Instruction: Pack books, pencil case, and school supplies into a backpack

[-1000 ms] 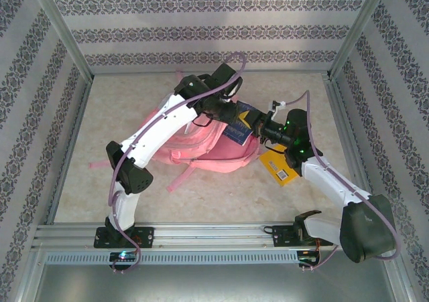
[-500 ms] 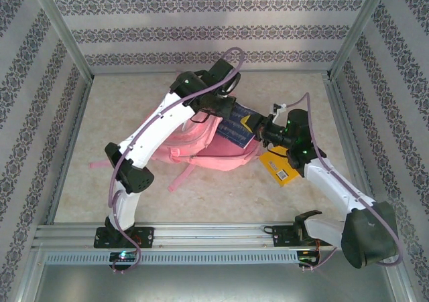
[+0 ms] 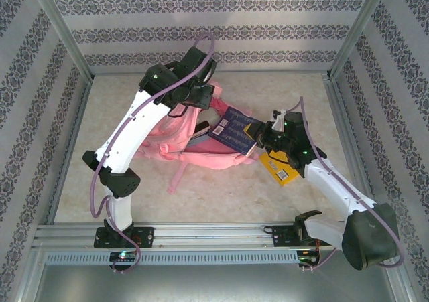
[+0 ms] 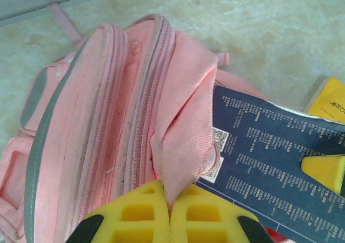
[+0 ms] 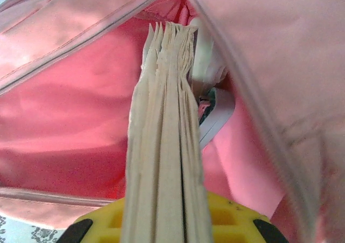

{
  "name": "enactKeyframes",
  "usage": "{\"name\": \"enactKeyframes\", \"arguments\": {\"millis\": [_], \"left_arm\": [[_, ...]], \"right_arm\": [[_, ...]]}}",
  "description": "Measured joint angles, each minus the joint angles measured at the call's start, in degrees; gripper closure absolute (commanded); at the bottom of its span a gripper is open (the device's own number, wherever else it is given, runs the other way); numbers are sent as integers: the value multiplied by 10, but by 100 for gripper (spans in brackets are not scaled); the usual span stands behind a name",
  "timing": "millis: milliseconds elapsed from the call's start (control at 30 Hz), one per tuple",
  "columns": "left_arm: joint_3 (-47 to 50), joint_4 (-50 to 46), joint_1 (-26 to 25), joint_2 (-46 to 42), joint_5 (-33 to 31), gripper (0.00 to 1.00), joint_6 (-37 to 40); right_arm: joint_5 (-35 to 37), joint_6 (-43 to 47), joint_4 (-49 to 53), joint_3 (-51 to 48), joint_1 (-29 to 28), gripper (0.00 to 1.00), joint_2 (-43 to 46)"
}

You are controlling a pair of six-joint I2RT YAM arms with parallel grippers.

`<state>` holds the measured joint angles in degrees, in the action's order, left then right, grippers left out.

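Pink fabric is pinched between my left jaws: the two yellow pads [image 4: 135, 216] meet at the bottom of the left wrist view, with a fold of the backpack [image 4: 108, 119] flap squeezed between them. The fold runs from the pads towards the zip line along the bag's open edge.

My right jaws are clenched on the navy book [image 5: 164, 146]. The right wrist view shows it edge on, cream page edges rising from between my right pads [image 5: 237, 221]. Its far end reaches into the bag's open mouth, with red-pink lining on both sides. Something pale sits deeper inside; I cannot tell what it is.

From my left wrist, that book's printed cover lies just beside the held flap, touching it. From above, the backpack lies on the bench [image 3: 268, 201] near the middle, mouth towards the right. My left arm arches over it from the left. The navy book sits tilted at the mouth. Just beside the bag's right end, under my right wrist, the yellow-orange book [image 3: 281, 168] lies flat on the bench, barcode up.
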<state>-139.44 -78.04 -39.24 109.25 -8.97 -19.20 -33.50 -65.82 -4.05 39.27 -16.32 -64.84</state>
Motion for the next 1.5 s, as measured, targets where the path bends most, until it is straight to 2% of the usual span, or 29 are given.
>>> {"name": "enactKeyframes", "arguments": {"millis": [467,633,900,1167,1200,1267,1300,1333,1467,1500], "left_arm": [[-7,-9,4,-1,-3,100,4],[-31,-12,8,8,-2,100,4],[-46,-13,15,11,3,100,3],[-46,-13,15,11,14,100,3],[-46,-13,15,11,14,100,3],[-46,-15,17,11,14,100,3],[-46,-17,18,11,14,100,3],[-46,-17,20,11,14,100,3],[-46,-17,25,11,12,100,1],[-46,-17,26,11,12,100,1]], "right_arm": [[-33,-67,-55,111,-72,100,-95],[-32,-107,-95,135,-99,100,-158],[44,-112,-94,180,-153,100,-262],[102,-53,-4,271,-175,100,-330],[105,-47,10,288,-177,99,-338],[115,-40,38,324,-185,81,-353],[122,-38,55,348,-191,68,-364],[130,-33,67,375,-198,59,-379],[142,-28,99,459,-214,40,-430],[144,-29,103,470,-214,39,-436]]}}
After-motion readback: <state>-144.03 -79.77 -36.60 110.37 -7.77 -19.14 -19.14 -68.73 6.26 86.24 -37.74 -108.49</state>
